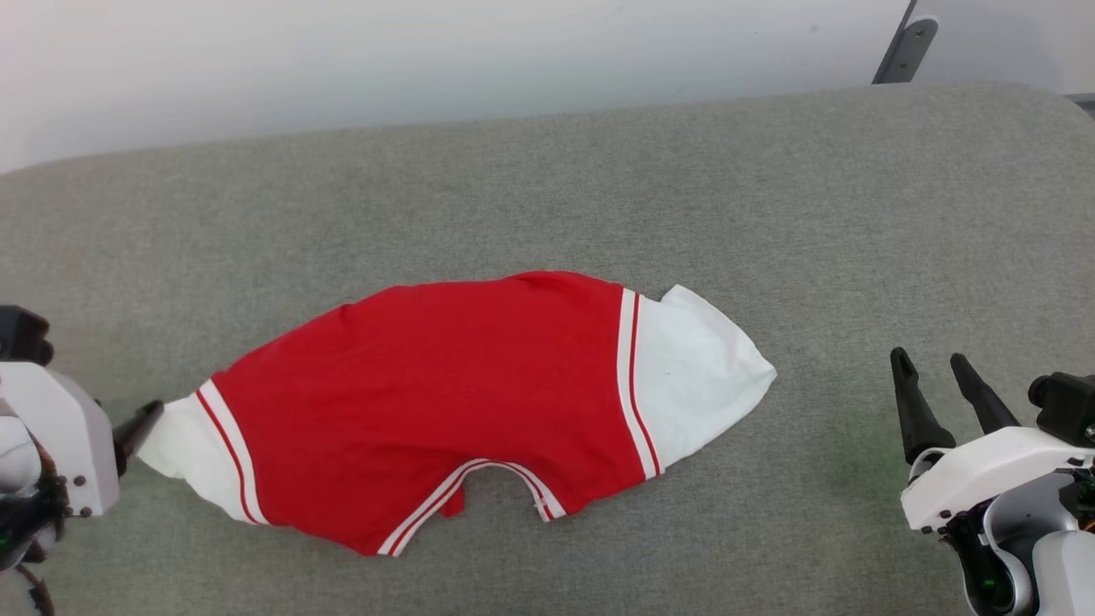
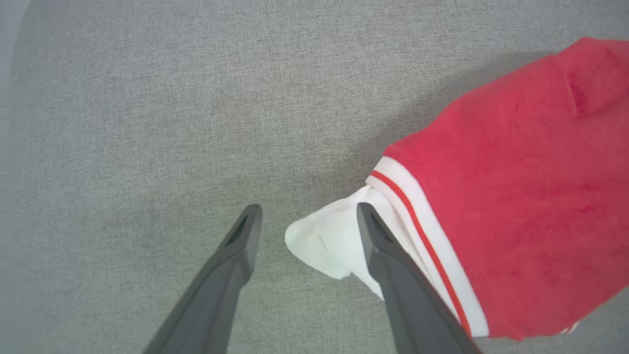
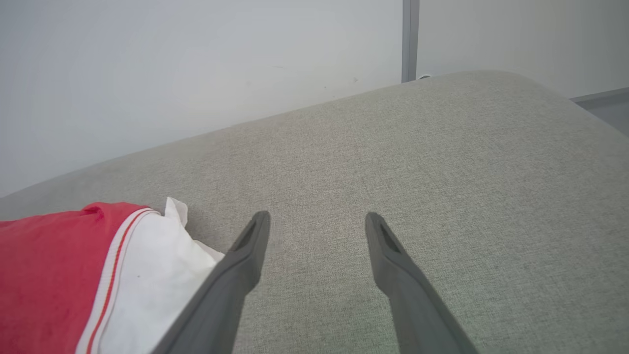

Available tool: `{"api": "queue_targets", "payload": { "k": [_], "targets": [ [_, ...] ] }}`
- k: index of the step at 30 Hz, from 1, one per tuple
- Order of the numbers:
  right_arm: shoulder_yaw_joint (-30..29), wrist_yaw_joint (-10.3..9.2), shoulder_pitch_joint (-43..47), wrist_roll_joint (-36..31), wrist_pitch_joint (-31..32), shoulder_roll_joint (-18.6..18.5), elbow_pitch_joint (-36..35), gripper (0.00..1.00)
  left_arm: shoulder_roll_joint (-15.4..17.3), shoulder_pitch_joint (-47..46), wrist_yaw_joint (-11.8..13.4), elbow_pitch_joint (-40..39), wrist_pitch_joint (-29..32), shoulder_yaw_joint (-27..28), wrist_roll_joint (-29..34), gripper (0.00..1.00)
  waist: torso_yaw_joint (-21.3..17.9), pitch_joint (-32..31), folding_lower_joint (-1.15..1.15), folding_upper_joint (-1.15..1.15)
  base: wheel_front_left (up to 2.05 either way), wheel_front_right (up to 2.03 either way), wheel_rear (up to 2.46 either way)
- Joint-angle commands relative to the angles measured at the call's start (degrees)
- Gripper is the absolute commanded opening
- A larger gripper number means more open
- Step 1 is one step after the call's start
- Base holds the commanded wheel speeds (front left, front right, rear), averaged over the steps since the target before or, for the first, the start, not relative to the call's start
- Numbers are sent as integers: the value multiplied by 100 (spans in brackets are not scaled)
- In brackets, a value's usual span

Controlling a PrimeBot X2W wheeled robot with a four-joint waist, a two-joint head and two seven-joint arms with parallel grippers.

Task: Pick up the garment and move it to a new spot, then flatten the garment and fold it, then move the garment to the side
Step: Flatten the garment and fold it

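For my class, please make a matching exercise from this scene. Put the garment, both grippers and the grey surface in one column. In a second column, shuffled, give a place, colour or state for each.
Column one:
1 garment
2 left gripper
3 right gripper
4 padded surface

Column two:
A open, over bare fabric
B grey, bearing the garment
C red, with a white sleeve at each end
D open, with a white sleeve tip between its fingers

Pairs: 1-C, 2-D, 3-A, 4-B
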Motion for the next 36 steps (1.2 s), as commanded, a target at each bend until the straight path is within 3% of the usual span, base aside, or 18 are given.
{"api": "queue_targets", "payload": {
  "k": [1, 14, 15, 16, 17, 18, 26, 36],
  "targets": [
    [-16, -8, 70, -31, 30, -23, -34, 100, -18, 64, 30, 13, -4, 16, -10, 100, 20, -2, 0, 0, 0, 0, 0],
    [54, -8, -69, -56, 74, -49, -453, 100, -267, 34, 5, 487, -157, 91, -253, 100, -47, 318, 0, 0, 0, 0, 0],
    [60, -8, -77, -60, 70, -63, -491, 100, -289, 20, -16, 541, -191, 87, -256, 95, -58, 338, 0, 0, 0, 0, 0],
    [77, -8, -89, -63, 51, -77, -546, 100, -308, 3, -33, 612, -212, 87, -260, 72, -67, 356, 0, 0, 0, 0, 0],
    [91, -8, -102, -69, 40, -69, -600, 100, -317, -22, -43, 664, -246, 88, -262, 27, -80, 374, 0, 0, 0, 0, 0],
    [101, -8, -102, -85, 28, -67, -652, 100, -345, -59, -72, 700, -288, 101, -280, 0, -82, 385, 0, 0, 0, 0, 0],
    [142, -8, -116, -97, -85, -95, -924, 100, -354, -261, -213, 862, -225, 91, -368, 0, -78, 376, 0, 0, 0, 0, 0],
    [181, -8, -85, -112, -75, -16, -1157, 100, -172, -999, -308, -214, 178, -130, -145, 0, -61, 328, 0, 0, 0, 0, 0]
  ]
}}
